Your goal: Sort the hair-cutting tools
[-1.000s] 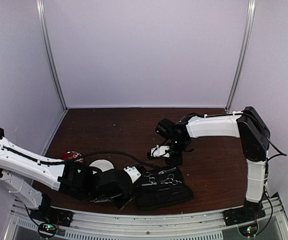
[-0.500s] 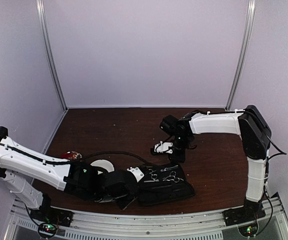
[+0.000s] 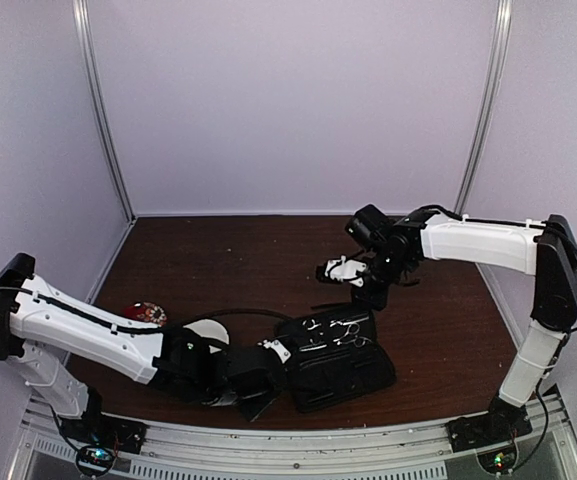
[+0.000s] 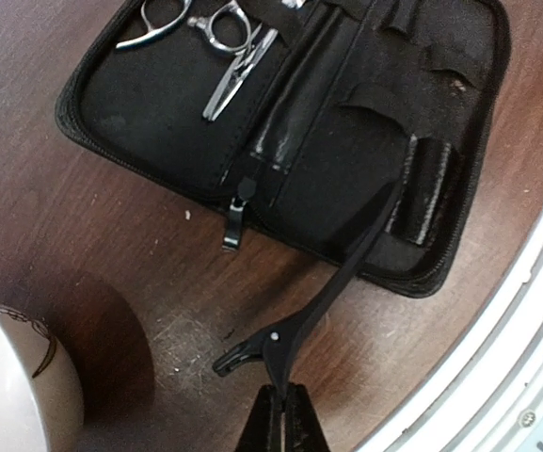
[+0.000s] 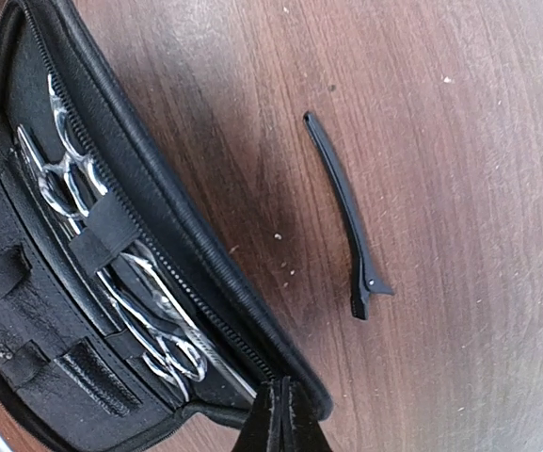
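Scissors (image 4: 236, 58) shiny steel, ring-handled; clip (image 4: 346, 264) slim, matte black.

You lose the scissors' (image 4: 238, 66) ring handles past the left wrist view's top edge, and the white bowl (image 4: 17, 377) at its lower left corner. The black clip's (image 4: 346, 264) near end is buried between the left gripper's (image 4: 276, 414) fingers. The pouch (image 5: 205, 278) runs off the right wrist frame.

One camera high up, two riding the wrists.
The overhead one looks down from behind the near edge of the table (image 3: 238, 260), taking in everything. Both wrist cameras peer steeply down from close in, at different sides of the open black zip case (image 3: 353, 375) (image 4: 365, 169) (image 5: 26, 363), the left past a held black hair clip (image 4: 342, 266). All three share its silver scissors (image 3: 343, 328) (image 4: 236, 61) (image 5: 59, 174).
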Robot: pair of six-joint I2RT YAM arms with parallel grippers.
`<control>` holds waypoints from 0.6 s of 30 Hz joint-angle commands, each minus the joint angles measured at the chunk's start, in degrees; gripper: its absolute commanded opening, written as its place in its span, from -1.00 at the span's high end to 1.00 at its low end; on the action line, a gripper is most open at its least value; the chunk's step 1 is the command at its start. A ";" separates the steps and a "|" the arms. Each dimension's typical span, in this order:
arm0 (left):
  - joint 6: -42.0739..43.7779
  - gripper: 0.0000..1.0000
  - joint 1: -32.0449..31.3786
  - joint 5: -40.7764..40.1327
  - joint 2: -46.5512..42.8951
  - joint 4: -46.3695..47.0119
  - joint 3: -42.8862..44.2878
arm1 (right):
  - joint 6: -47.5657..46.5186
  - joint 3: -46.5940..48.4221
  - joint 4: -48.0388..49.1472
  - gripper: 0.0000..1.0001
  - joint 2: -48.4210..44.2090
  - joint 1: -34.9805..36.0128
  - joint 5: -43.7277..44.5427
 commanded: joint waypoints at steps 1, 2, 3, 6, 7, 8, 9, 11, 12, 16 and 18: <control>-1.51 1.00 1.96 -0.60 2.28 2.57 -0.20 | 1.33 -1.26 1.61 1.00 -1.31 0.02 -0.37; -1.47 1.00 2.35 -0.25 2.69 3.32 -0.42 | 1.32 -1.39 1.68 1.00 -1.51 -0.04 -0.36; -1.64 1.00 2.74 0.24 3.14 3.92 -0.54 | 1.33 -1.49 1.63 1.00 -1.64 -0.01 -0.44; -1.44 1.00 3.04 1.32 4.43 4.88 -0.07 | 1.57 -1.70 1.78 1.00 -2.21 -0.06 -0.62; -1.86 1.00 3.10 1.11 5.01 4.27 0.44 | 1.66 -1.91 1.96 1.00 -2.40 -0.10 -0.77; -2.23 1.00 3.19 1.12 5.48 3.82 0.96 | 1.75 -2.18 2.14 1.00 -2.58 -0.02 -0.80; -2.17 1.00 3.21 1.23 6.03 3.73 1.41 | 1.77 -2.40 2.22 1.00 -2.71 -0.12 -0.83; -1.67 1.00 3.33 1.74 7.18 3.80 2.42 | 1.85 -2.62 2.45 1.00 -2.82 -0.22 -0.89; -1.09 1.00 3.58 2.37 8.05 3.81 3.14 | 1.87 -2.69 2.56 1.00 -2.88 -0.30 -0.97; 2.08 1.00 4.11 5.43 12.01 3.15 7.30 | 2.11 -2.85 1.83 1.00 -3.35 -0.94 -1.73; 3.48 1.00 4.55 7.10 13.86 2.22 9.47 | 1.89 -3.12 0.33 1.00 -3.99 -1.11 -2.03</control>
